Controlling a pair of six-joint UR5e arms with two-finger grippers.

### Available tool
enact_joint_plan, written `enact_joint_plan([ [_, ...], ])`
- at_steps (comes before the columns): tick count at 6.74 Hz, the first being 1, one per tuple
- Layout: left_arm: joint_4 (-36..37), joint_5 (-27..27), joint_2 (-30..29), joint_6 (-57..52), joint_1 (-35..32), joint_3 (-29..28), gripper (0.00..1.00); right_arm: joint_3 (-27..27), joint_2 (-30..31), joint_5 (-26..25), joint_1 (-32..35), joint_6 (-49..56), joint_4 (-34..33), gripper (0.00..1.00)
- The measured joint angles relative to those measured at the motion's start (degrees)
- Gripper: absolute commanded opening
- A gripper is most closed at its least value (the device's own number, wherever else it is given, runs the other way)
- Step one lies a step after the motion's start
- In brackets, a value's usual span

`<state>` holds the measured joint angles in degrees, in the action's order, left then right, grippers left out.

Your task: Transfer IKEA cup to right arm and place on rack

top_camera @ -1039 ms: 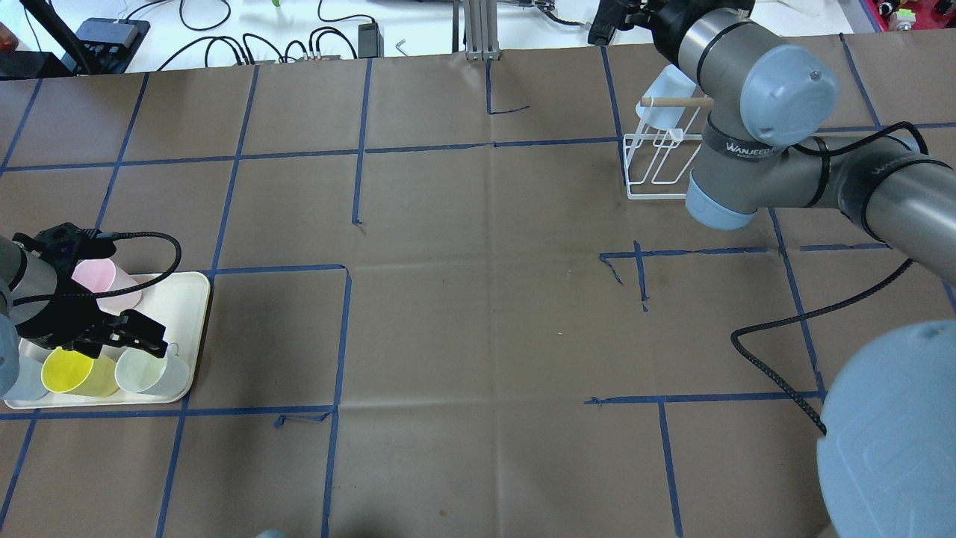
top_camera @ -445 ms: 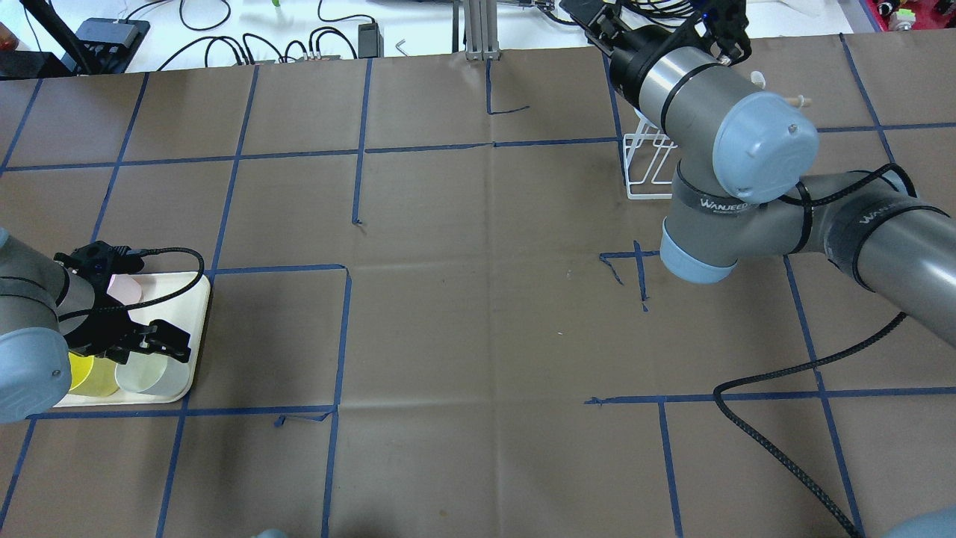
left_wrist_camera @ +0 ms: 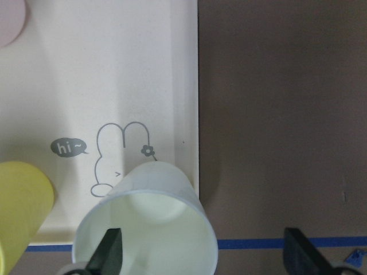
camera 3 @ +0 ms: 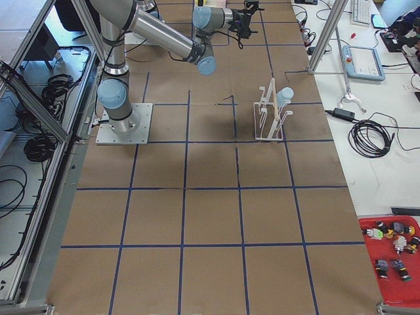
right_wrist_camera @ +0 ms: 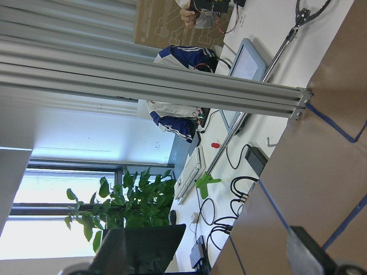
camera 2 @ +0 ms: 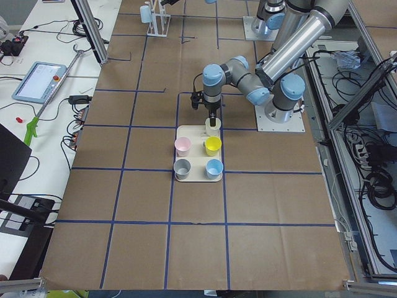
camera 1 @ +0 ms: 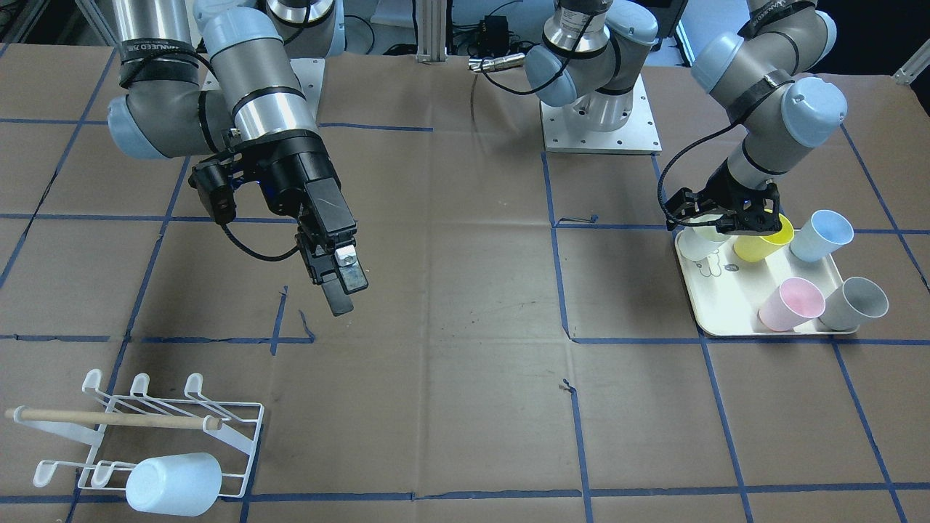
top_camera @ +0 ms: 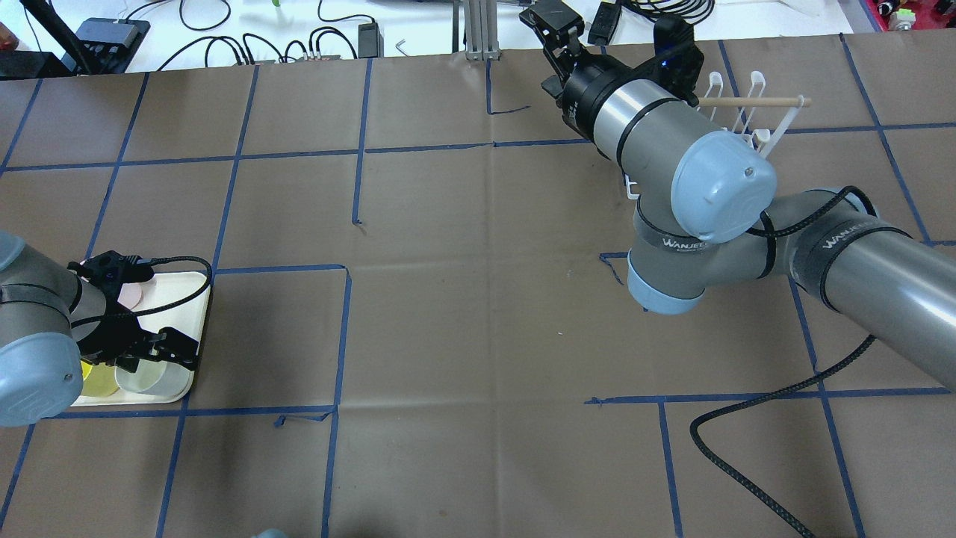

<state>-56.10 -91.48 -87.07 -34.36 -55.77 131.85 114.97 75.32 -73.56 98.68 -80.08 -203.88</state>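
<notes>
From the front camera you see the left pincer [camera 1: 726, 220] low over the tray [camera 1: 716, 330], at the corner nearest the robot. It is directly above the pale cup [camera 1: 699, 245]. That cup stands mouth up on the tray, just beside the yellow cup [camera 1: 759, 240]. The right pincer [camera 1: 345, 290] hangs in the air above the bench [camera 1: 450, 407] with nothing in it, well apart from the rack [camera 1: 109, 419]. The rack carries a blue cup [camera 1: 174, 483] at one end.

Overhead, the left pincer covers part of the cup at the tray's corner. The right arm [top_camera: 672, 149] hides part of the rack, and its pincer points toward the far edge of the bench.

From the left end you see the left pincer pointing straight down at the cup. From the right end, the rack stands upright with the blue cup high on its outer side, and the right pincer is too small to judge.

In the left wrist view the jaws stand apart. One finger [left_wrist_camera: 109, 255] shows over the cup's mouth, and the other is outside it, over bare bench beyond the tray's edge.

In the right wrist view the fingers [right_wrist_camera: 112, 252] are spread wide with nothing between them.
</notes>
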Motion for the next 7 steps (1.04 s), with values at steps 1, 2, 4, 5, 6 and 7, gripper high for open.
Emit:
enact_joint_plan([
  [1, 0.02, -1.12, -0.45, -0.06, 0.03, 0.04, 0.04, 1.24, -0.2, 0.01, 0.32, -5.94, -3.62, 1.0],
  [2, 0.03, -2.73, -0.96, -0.06, 0.04, 0.04, 0.0, 1.88, -0.35, 0.07, 0.42, -8.72, -5.55, 1.0],
  [4, 0.16, -3.43, -1.2, -0.02, 0.03, -0.09, 0.0, 2.05, -0.47, 0.23, 0.46, -10.27, -8.65, 1.0],
  [5, 0.32, -3.32, -0.95, 0.04, -0.04, -0.52, 0.0, 2.11, -0.48, 0.2, 0.46, -10.45, -9.84, 1.0],
  [6, 0.37, -3.18, -0.63, 0.14, -0.19, -1.46, 0.0, 2.15, -0.54, 0.18, 0.46, -10.29, -10.26, 1.0],
  [7, 0.12, -3.09, -0.55, 0.3, -0.48, -3.31, 0.0, 2.15, -0.57, 0.17, 0.46, -9.94, -10.34, 1.0],
])
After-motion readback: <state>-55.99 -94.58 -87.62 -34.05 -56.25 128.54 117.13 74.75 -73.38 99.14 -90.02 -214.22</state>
